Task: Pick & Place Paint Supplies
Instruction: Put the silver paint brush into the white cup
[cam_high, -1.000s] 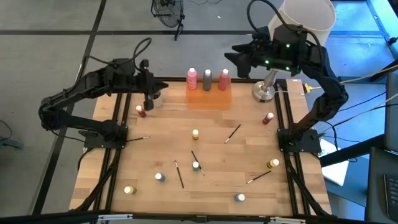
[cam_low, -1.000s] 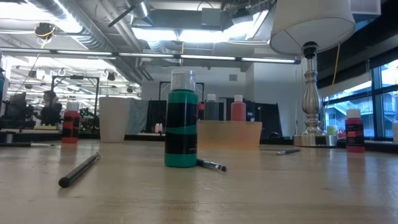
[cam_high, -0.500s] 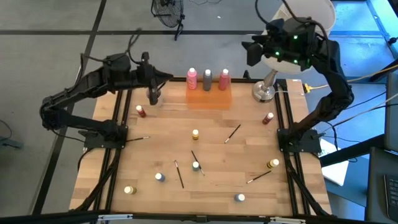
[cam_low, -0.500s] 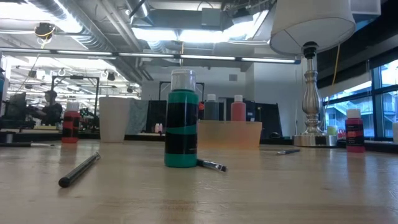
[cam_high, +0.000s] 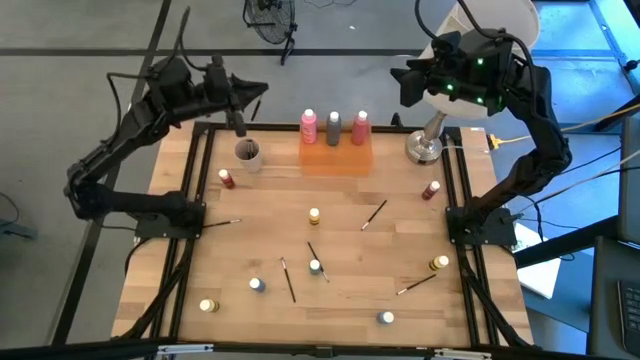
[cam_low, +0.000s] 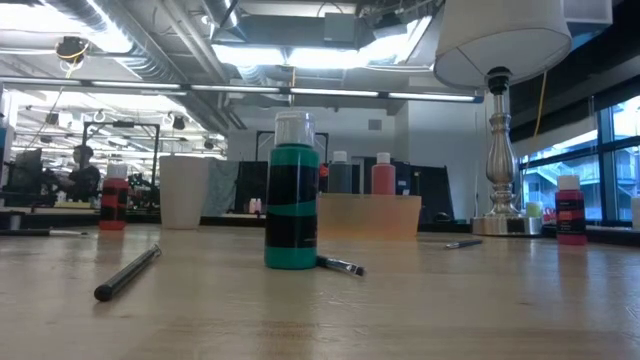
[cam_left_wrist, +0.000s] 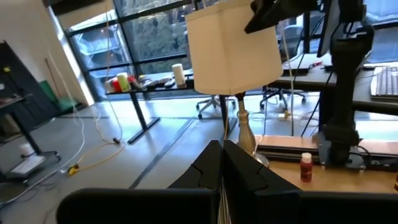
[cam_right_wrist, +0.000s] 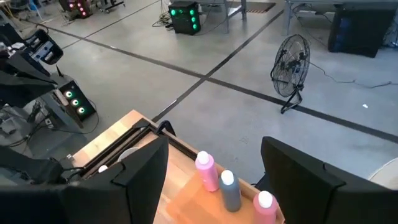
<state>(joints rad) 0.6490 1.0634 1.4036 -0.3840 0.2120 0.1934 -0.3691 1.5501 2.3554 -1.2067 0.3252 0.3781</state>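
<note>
On the flat orange tray at the far middle stand two pink bottles and a grey one. Small pots stand scattered on the table: red, yellow and other colours, all white-lidded. Thin dark brushes lie flat between them. My left gripper hangs beyond the far edge, above and past the beige cup. It is shut with a thin brush held in it. My right gripper stands open, high, beyond the far edge, looking down on the bottles.
A lamp stands at the far right corner on its metal base, its white shade beside my right arm. More pots and a brush lie toward the right and near edges. Bare wood shows at the middle left.
My left gripper has risen from beside the beige cup and swung past the table's far edge, tipping from a downward slant to about level. My right gripper has drawn back a little toward the table's right. Nothing on the table has moved.
</note>
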